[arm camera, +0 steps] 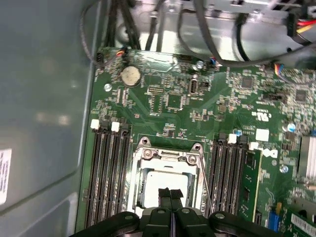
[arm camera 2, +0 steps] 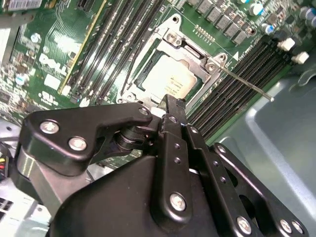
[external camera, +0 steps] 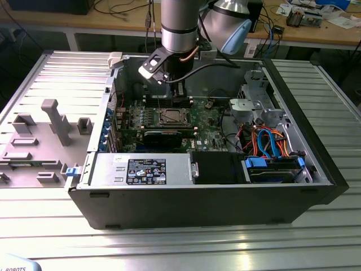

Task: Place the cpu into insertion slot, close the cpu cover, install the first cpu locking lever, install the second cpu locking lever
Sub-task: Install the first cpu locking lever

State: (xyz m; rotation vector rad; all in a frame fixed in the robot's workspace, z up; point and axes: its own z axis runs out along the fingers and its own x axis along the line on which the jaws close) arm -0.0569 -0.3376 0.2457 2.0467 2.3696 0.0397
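cpu (arm camera 2: 170,81) in insertion slot (arm camera 2: 131,93), cpu cover (arm camera 2: 191,51) down

The silvery square chip (arm camera 2: 170,81) lies flat in the socket (external camera: 171,117), right under the tips of the pincer (arm camera: 171,191). The metal cover (arm camera 2: 190,52) lies down around it. A thin lever (arm camera 2: 247,86) juts out beside them.

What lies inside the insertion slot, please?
The cpu lies inside the insertion slot; its silvery top shows through the window of the cpu cover. The cover's frame hides its edges, the gripper hides one side, and whatever is beneath it cannot be seen.
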